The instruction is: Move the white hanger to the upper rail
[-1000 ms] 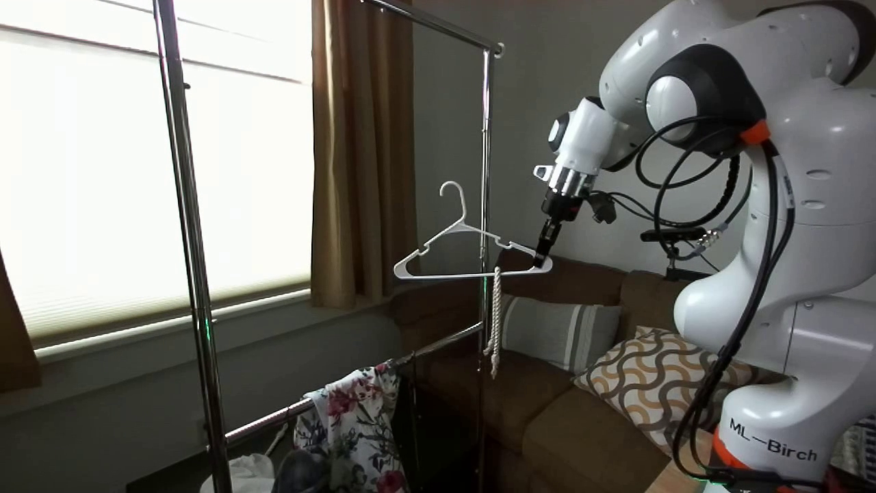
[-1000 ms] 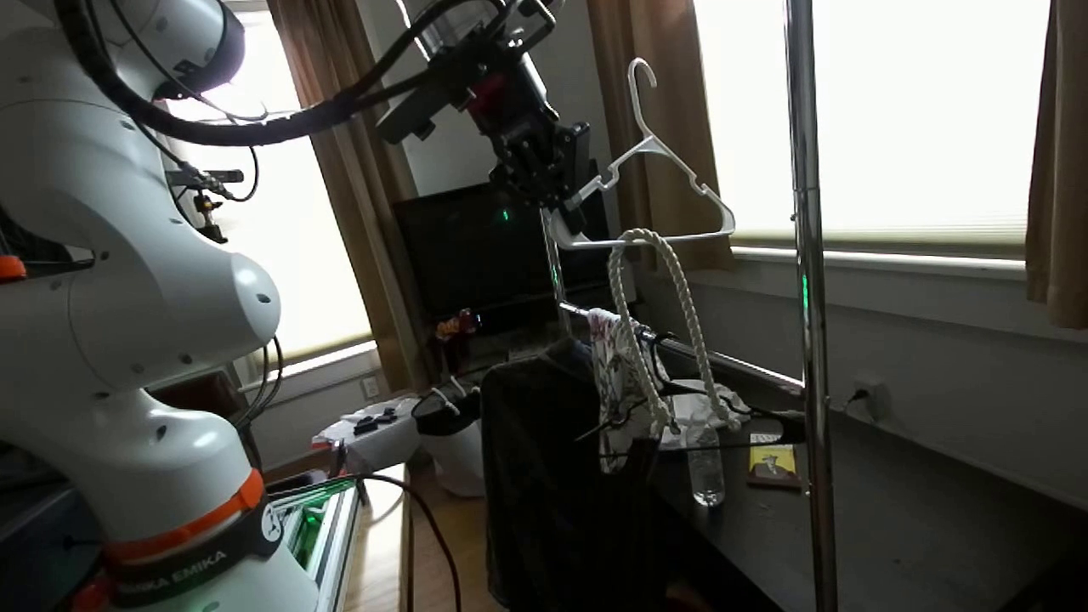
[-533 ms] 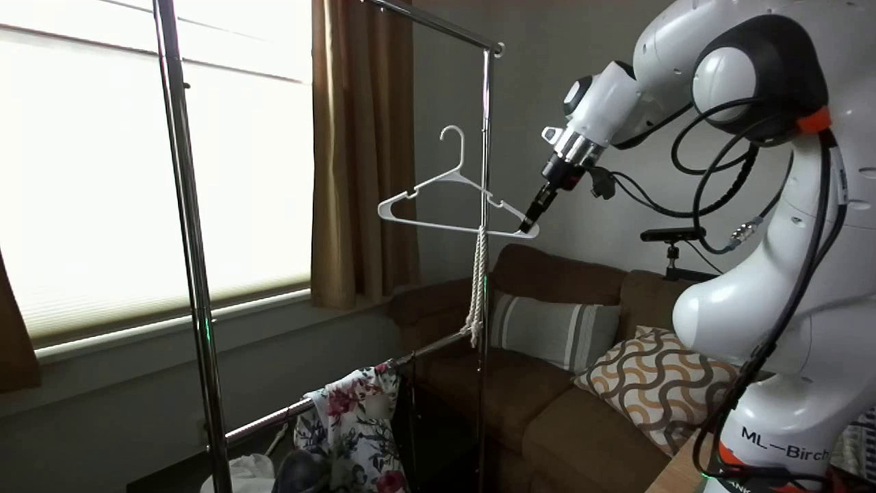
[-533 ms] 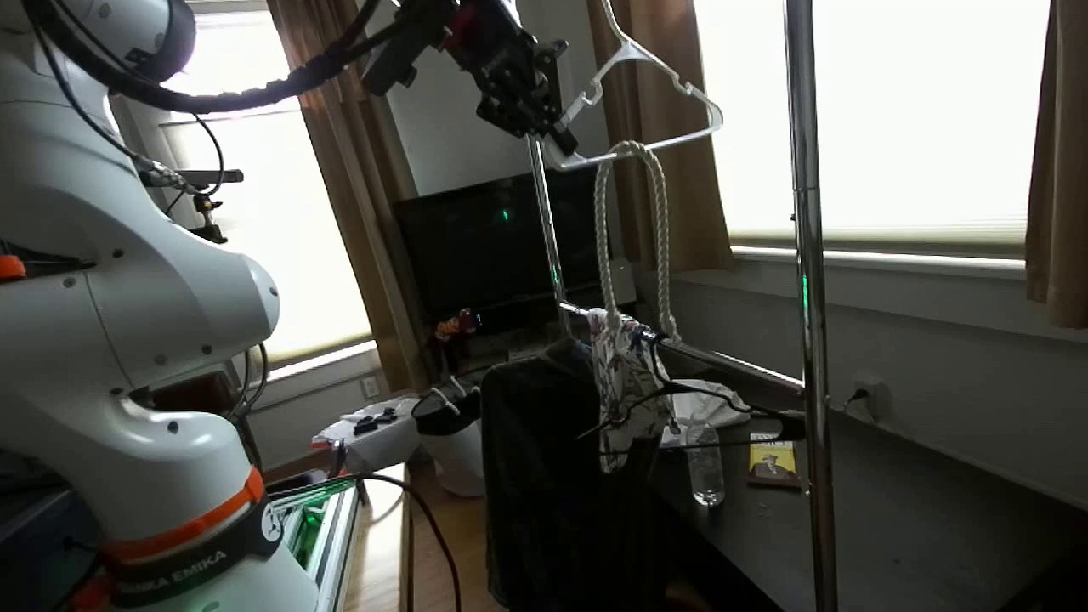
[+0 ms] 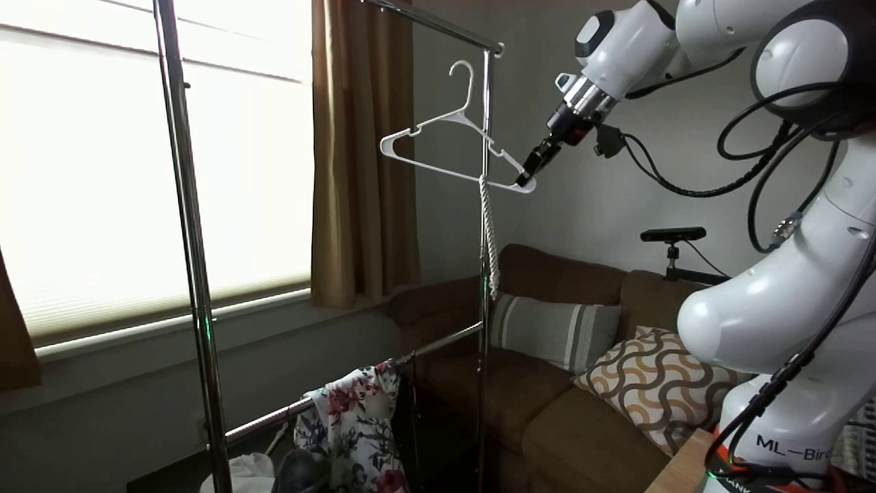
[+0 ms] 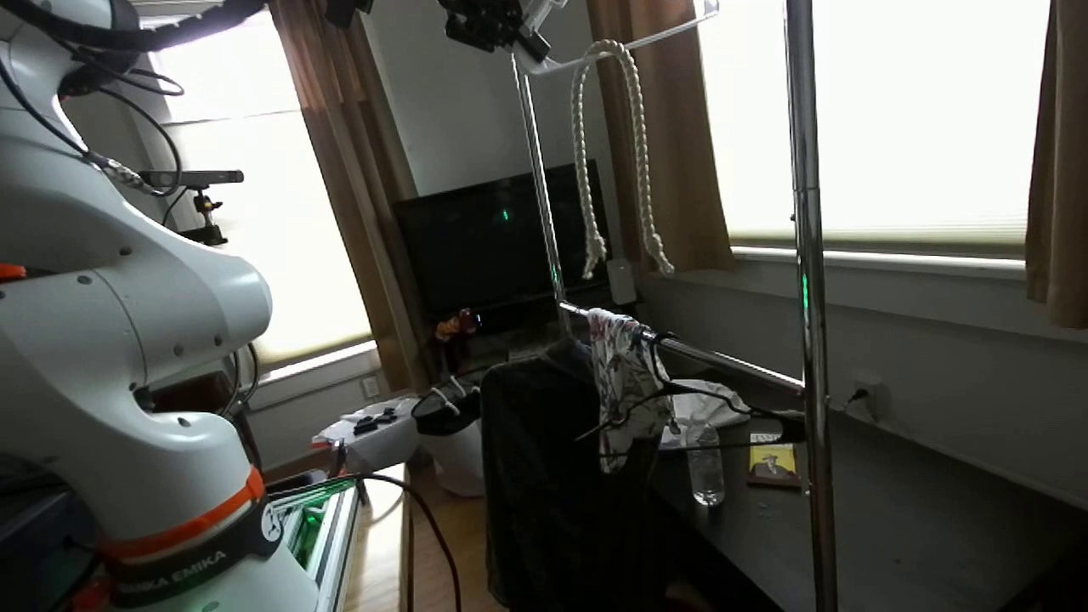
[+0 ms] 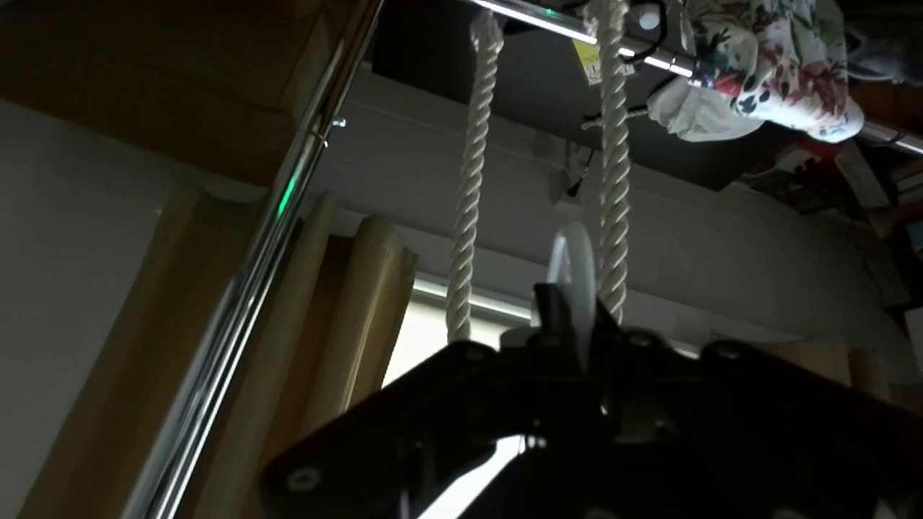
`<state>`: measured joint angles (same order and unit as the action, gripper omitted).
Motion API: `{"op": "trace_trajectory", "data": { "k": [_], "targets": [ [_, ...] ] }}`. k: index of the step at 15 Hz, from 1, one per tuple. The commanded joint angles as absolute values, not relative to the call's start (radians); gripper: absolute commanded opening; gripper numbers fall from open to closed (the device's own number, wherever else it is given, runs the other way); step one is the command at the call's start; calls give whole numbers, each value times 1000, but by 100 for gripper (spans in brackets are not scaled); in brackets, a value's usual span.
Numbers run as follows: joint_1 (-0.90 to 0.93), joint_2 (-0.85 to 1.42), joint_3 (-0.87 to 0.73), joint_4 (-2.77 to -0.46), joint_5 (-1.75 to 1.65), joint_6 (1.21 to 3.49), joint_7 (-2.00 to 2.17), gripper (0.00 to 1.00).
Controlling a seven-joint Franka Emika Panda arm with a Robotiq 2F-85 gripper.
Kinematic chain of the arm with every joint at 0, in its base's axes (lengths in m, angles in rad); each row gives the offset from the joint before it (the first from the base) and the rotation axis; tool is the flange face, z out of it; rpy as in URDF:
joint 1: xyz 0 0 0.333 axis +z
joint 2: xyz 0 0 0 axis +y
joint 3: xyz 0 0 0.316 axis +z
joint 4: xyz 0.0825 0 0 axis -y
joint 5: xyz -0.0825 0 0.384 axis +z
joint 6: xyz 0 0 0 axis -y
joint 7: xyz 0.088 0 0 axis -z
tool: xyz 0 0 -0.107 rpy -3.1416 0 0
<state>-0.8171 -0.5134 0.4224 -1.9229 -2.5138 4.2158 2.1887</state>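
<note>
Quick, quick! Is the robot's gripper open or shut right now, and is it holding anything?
Gripper: closed, holding the white hanger by one lower corner.

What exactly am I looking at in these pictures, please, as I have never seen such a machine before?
You see a white robot arm; its black gripper serves as its hand. Two pictures come from cameras standing away from the arm; the third comes from a camera on its wrist, and there the scene appears upside down. The gripper is shut on one end of a white hanger, with a rope hanging over the bottom bar. The hanger is not yet on the upper rail of the metal clothes rack; a floral garment hangs on the lower rail. A bottle stands on the dark table.
</note>
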Motion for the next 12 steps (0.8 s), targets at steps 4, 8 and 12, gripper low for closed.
{"op": "trace_trajectory", "data": {
  "k": [4, 8, 12],
  "targets": [
    [-804, -529, 428, -1901, -2510, 4211, 2218, 7],
    [-741, -494, 342, -1783, -2510, 4252, 2359, 2],
    [-756, -473, 348, -1643, -2527, 4235, 2537, 2]
  ]
}}
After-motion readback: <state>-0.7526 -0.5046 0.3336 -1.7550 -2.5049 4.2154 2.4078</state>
